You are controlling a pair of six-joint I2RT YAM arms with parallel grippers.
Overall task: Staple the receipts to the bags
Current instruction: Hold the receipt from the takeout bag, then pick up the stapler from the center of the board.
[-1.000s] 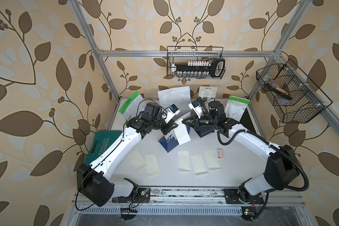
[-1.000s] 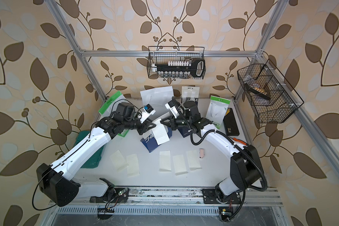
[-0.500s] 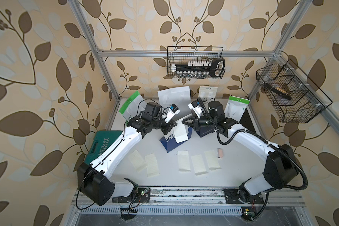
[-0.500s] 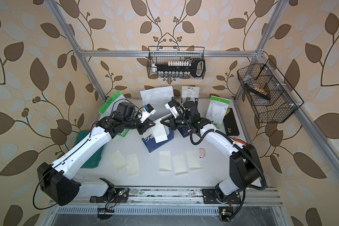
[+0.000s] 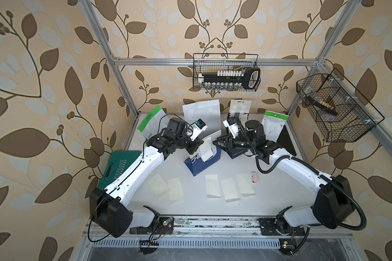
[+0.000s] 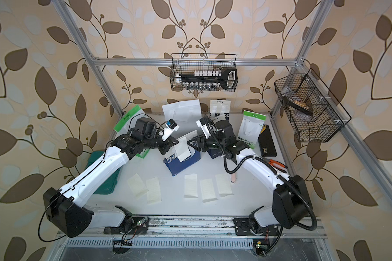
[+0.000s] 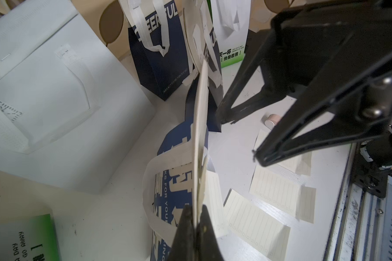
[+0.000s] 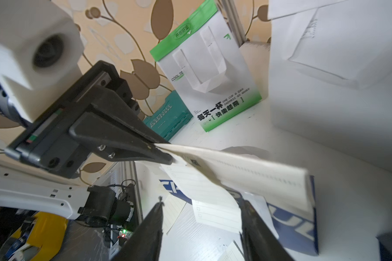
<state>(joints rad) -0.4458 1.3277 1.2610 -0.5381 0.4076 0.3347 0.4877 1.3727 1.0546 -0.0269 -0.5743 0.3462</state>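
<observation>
Left gripper (image 5: 202,144) pinched one receipt (image 5: 206,151) against the blue bag's (image 5: 191,161) rim, mid-tabletop (image 5: 281,200); the right gripper (image 5: 216,142) stood spread beside it. No staple showed. Five loose receipts (image 5: 213,185) waited near the front edge.

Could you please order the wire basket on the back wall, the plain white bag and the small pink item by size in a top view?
1. Back basket, though it hangs nearer the camera.
2. Plain white bag.
3. Pink item, by far the smallest.
</observation>
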